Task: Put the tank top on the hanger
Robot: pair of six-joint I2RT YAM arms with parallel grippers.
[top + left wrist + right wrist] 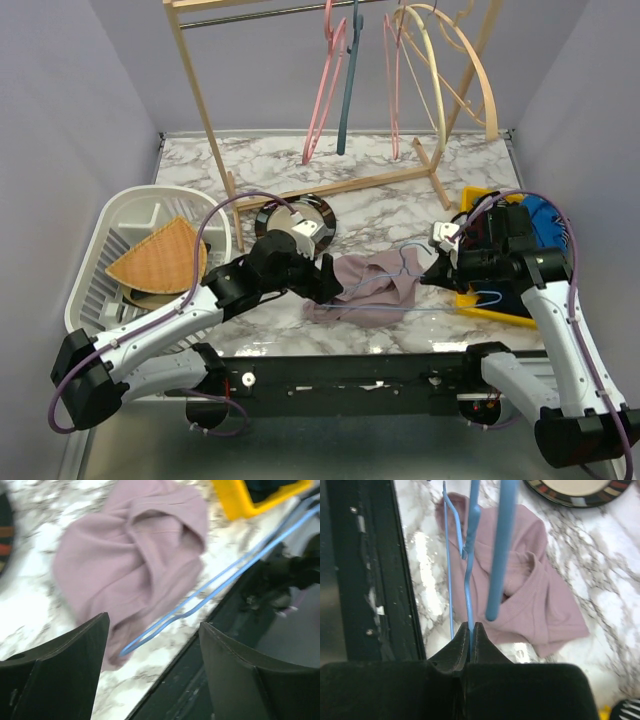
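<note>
The mauve tank top (372,288) lies crumpled on the marble table near its front edge; it also shows in the left wrist view (135,560) and the right wrist view (530,595). The thin light-blue hanger (440,308) lies over and beside it, and shows in the left wrist view (220,580). My right gripper (471,627) is shut on the hanger's wire (468,580), to the right of the garment (437,272). My left gripper (325,280) is open and empty at the tank top's left edge, with its jaws wide apart above the table's front edge (152,645).
A white dish rack (110,250) with a brown mat stands at the left. A dark plate (295,215) lies behind the garment. A yellow bin (490,300) with blue and dark clothes is at the right. A wooden rack (340,100) with pink, teal and cream hangers stands at the back.
</note>
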